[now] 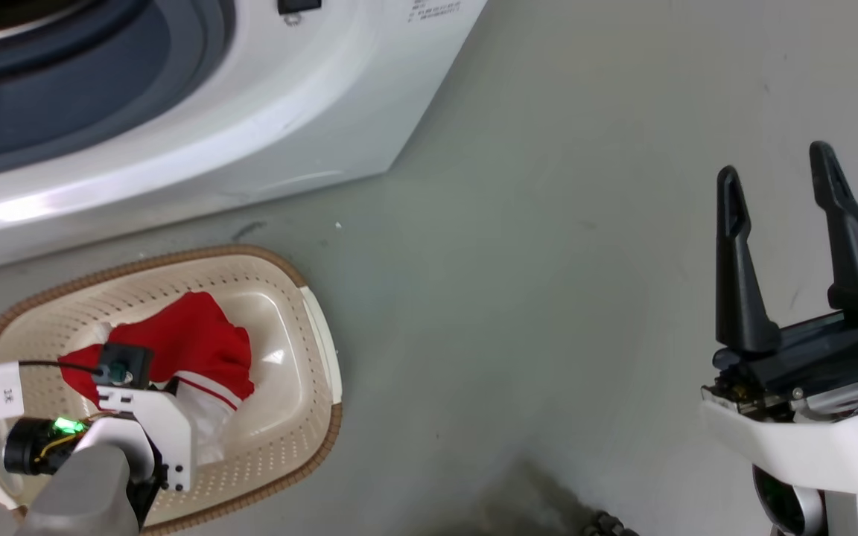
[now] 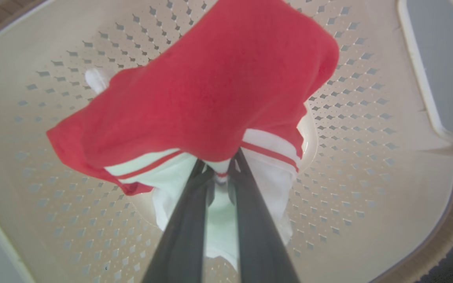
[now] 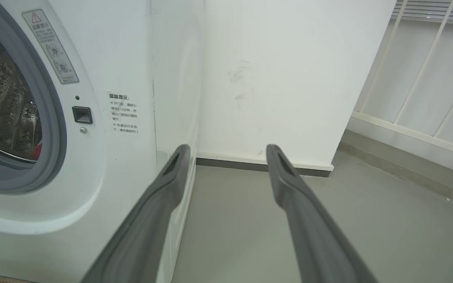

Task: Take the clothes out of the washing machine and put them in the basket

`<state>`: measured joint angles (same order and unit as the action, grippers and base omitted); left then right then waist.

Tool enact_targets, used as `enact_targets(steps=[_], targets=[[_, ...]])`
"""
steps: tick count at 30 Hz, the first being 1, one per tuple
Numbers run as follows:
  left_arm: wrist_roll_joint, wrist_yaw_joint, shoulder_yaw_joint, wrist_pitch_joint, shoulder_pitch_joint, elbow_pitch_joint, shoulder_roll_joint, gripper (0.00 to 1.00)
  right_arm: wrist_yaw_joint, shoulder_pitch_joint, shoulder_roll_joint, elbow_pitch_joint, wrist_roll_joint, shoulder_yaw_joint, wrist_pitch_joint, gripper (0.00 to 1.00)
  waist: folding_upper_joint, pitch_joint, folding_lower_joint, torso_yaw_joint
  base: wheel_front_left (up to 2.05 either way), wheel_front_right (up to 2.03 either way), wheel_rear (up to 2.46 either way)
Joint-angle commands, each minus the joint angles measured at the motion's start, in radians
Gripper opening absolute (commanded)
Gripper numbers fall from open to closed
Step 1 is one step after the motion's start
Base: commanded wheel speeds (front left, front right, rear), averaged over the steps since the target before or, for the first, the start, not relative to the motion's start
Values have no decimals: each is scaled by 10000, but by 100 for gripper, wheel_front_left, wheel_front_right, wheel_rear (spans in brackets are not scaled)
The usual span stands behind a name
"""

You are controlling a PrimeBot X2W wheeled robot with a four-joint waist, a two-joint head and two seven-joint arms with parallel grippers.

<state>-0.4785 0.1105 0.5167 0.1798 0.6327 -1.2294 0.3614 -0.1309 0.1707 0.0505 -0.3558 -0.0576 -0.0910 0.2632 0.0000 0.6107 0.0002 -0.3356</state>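
Left fingers (image 2: 187,220) pinched narrow on red garment (image 2: 210,90), which hangs low inside basket (image 1: 176,258) beside washing machine (image 1: 265,112); right fingers (image 1: 734,260) wide, empty; risk: on release fabric may snag on a finger; lifting would drag it out.

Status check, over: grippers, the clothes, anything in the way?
Left gripper shut on red garment, inside basket. Right gripper open, empty, over floor. Nothing seen blocking the basket.

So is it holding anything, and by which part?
The left end effector pinches the red garment by its white striped edge. The right end effector holds nothing.
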Motion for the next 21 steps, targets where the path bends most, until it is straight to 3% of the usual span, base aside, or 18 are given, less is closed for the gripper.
enact_targets(steps=[1, 20, 21], targets=[[32, 7, 53, -91, 270, -120, 14, 0, 3, 205, -5, -77, -56, 33, 24, 100, 0, 459, -2, -123, 0, 0, 0], [228, -405, 487, -1080, 1415, -532, 52, 0, 3, 629, -5, -340, -216, 378, 24, 100, 0, 1784, -2, -35, 0, 0, 0], [170, -375, 470, -1097, 1420, -534, 8, 31, 3, 642, -5, -313, -207, 376, 23, 100, 0, 1757, -2, -13, 0, 0, 0]])
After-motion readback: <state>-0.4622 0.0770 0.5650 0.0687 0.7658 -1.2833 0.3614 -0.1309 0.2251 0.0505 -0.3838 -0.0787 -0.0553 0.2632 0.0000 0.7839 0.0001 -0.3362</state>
